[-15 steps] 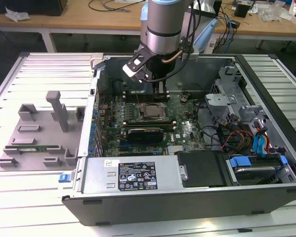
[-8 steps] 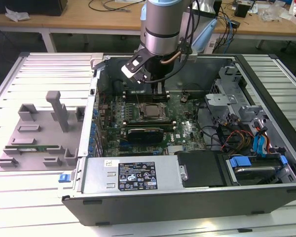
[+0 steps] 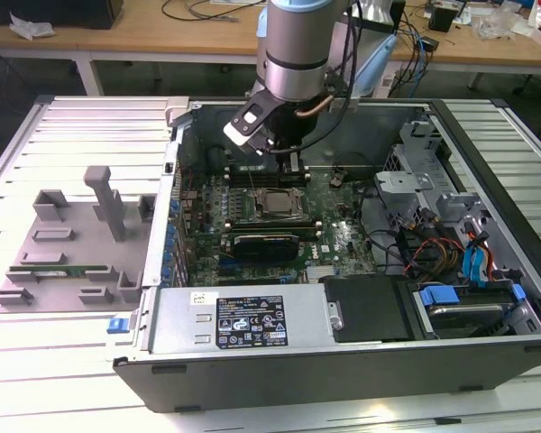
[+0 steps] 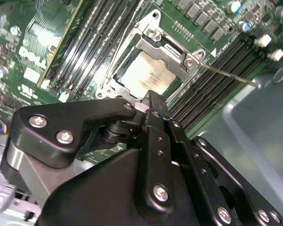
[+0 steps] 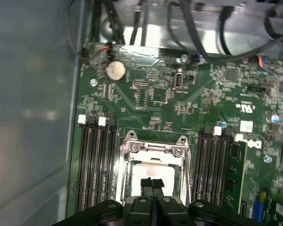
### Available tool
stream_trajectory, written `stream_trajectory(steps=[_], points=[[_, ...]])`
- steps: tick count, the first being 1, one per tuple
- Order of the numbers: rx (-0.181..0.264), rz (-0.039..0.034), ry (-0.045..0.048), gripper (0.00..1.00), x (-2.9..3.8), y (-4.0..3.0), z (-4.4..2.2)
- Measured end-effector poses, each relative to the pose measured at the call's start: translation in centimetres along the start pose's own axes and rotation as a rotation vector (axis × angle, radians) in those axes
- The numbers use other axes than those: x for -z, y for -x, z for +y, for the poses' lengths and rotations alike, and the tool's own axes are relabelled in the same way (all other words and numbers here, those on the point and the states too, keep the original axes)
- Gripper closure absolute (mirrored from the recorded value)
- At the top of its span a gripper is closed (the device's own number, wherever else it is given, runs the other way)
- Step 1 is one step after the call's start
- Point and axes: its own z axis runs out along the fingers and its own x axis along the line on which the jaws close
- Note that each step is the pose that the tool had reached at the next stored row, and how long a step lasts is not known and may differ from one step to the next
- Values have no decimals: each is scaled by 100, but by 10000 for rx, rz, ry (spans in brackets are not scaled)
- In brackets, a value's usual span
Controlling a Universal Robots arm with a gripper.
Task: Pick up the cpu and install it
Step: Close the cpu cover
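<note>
The flat, shiny silver square cpu [image 3: 272, 202] [image 4: 148, 75] lies in its metal-framed socket [image 4: 170, 44] on the bumpy green board [image 5: 155, 94], inside the open grey computer box [image 3: 487, 144]. The black gripper [image 3: 291, 168] [image 5: 152, 186] hangs just above it, fingers pressed together.

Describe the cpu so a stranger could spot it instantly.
Start at the open computer case, then the green motherboard inside. Between its banks of long black memory slots sits a metal-framed socket; the cpu is the flat, shiny silver-grey square inside that frame.
</note>
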Motion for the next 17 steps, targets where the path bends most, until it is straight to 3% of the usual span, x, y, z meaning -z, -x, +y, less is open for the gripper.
stream_trajectory(steps=[2,13,17], points=[[822,6,-19,89,-2,0,0],[3482,31,-77,89,-5,0,0],[5121,54,-110,89,-7,0,0]])
